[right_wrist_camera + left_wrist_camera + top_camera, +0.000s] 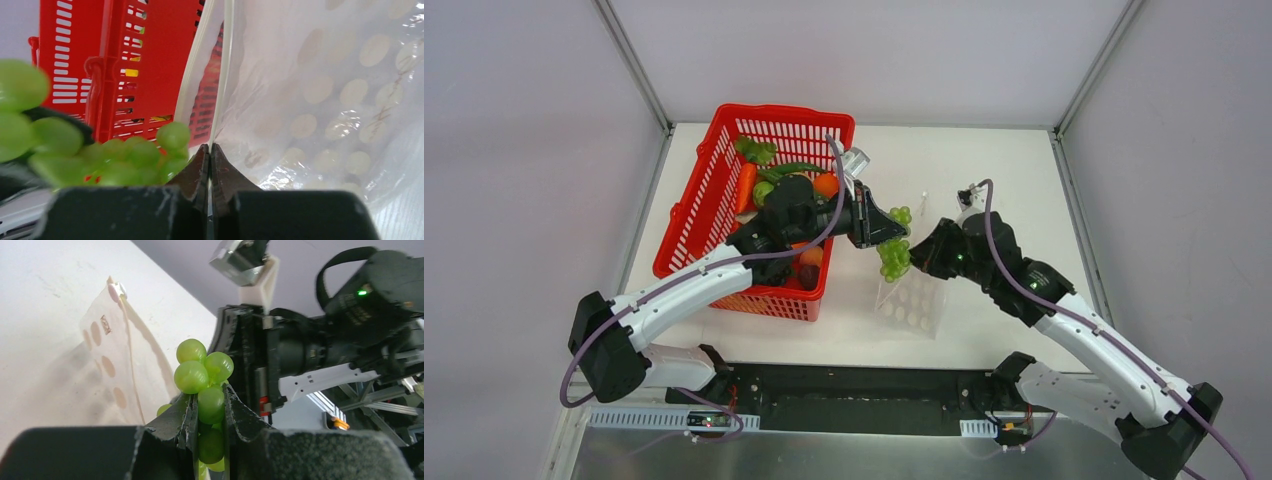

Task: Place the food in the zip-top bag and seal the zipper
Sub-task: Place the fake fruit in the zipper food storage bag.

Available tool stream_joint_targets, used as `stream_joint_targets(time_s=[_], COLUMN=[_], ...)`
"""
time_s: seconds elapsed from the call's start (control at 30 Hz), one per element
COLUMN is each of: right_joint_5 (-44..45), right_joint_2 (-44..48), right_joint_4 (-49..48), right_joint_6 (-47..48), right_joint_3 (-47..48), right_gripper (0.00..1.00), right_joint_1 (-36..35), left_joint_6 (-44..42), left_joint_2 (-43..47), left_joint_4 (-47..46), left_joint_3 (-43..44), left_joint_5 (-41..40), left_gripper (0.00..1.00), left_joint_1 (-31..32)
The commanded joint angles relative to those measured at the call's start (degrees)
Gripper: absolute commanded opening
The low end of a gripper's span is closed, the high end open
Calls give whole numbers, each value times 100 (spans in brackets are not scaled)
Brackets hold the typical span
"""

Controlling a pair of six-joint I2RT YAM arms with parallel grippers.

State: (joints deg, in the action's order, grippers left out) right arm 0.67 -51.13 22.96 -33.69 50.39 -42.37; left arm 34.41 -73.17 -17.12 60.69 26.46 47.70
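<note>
you've got pale green grapes (200,375) in the black left gripper (207,399). the bag (325,90) is clear, printed with rows of white round dots. the basket (714,190) is bright red slotted mesh, holding an orange carrot (745,187) and green pieces (756,151). the arms (684,290) are white, their cables (990,210) purple.
</note>
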Motion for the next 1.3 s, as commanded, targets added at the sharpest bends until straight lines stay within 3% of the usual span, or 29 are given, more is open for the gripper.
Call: stream_joint_targets(time_s=[0.0, 0.43, 0.83, 1.13, 1.27], right_joint_5=[-313, -646, -409, -348, -409], right_joint_2=[189, 259, 269, 475, 460], right_joint_4=[-172, -95, -158, -283, -308], right_joint_6=[-76, -60, -91, -142, -138], right_joint_3=[66, 177, 214, 159, 152], right_gripper=[0, 0, 0, 0, 0], right_joint_1=[1, 0, 0, -2, 0], left_joint_6=[-448, -1155, -1420, -1566, -1560], left_joint_2=[38, -43, -436, -677, -766], left_joint_4=[141, 1481, 2280, 2984, 3057], left_joint_3=[-89, 316, 922, 1271, 1417], left_joint_5=[-326, -1817, -2037, -2391, -2227], left_gripper=[0, 0, 0, 10, 20], left_joint_1=[80, 345, 627, 644, 644])
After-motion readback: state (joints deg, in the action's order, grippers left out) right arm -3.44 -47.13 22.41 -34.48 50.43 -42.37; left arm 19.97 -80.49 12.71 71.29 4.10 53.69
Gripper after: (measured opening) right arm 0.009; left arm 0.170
